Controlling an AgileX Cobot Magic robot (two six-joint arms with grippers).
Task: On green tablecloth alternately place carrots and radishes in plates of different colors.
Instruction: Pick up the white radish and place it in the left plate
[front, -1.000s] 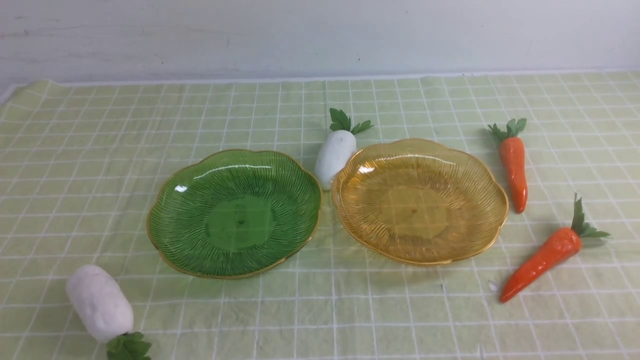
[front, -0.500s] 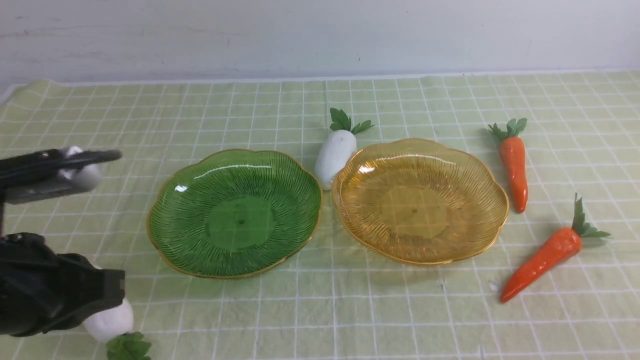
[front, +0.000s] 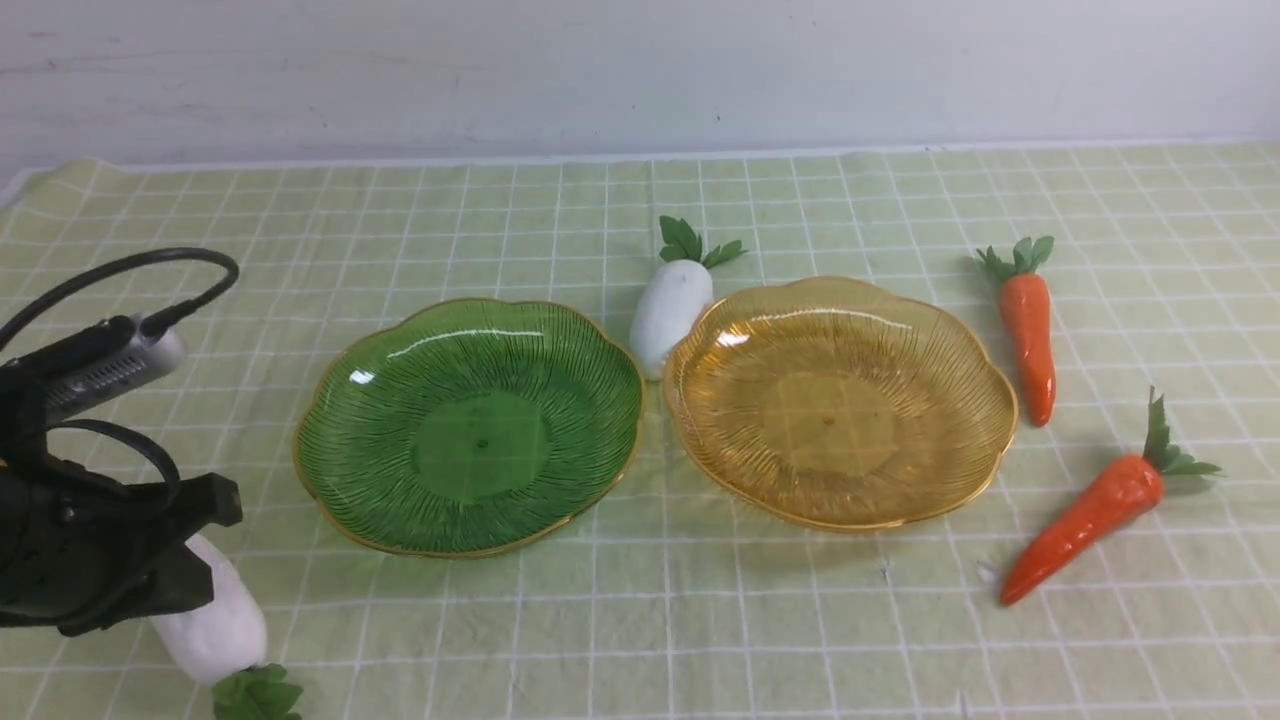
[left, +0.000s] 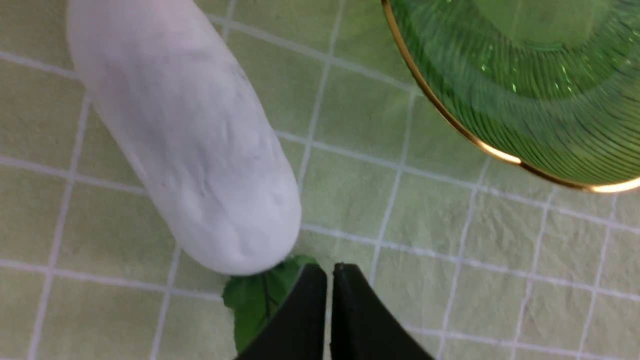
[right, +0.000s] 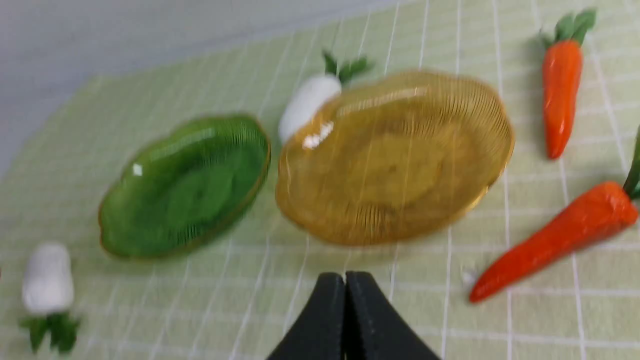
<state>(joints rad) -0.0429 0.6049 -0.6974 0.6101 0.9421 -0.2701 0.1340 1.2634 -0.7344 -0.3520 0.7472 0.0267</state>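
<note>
Where the left wrist view looks past it, the left gripper (left: 329, 280) has its two matte black, wedge-shaped fingers drawn together with only a hairline slit between them, and it holds nothing. Its tips partly cover the dark green leaves (left: 252, 300) of the near radish (left: 190, 140). This is a thick, blunt white cylinder with chalky, faintly dimpled skin, lying flat on the green tablecloth (front: 640, 620) at the robot's near left. Just beside it curves the gold rim of the green plate (left: 500, 156), translucent and finely ribbed. The right gripper (right: 345, 287) is likewise closed, its black fingers pressed flat together and empty, with the amber plate (front: 840, 400) beyond them.

Both scalloped plates sit side by side mid-cloth, almost touching. All four vegetables lie on the cloth outside them. The far radish (front: 668, 312) rests behind the gap between the plates, its blunt end at the amber rim. The far carrot (front: 1030, 330) and the near carrot (front: 1085, 520), both glossy orange and tapered, lie right of the amber plate and apart from it. The cloth is pale yellow-green with a thin white grid, lightly wrinkled.

In the front view the left arm's black housing covers the near radish's far end, and the fingers cannot be made out there. That radish's leaves are cut by the bottom edge. Whether the far radish touches the amber rim cannot be told. The right wrist view is blurred, and the right gripper shows only there.
</note>
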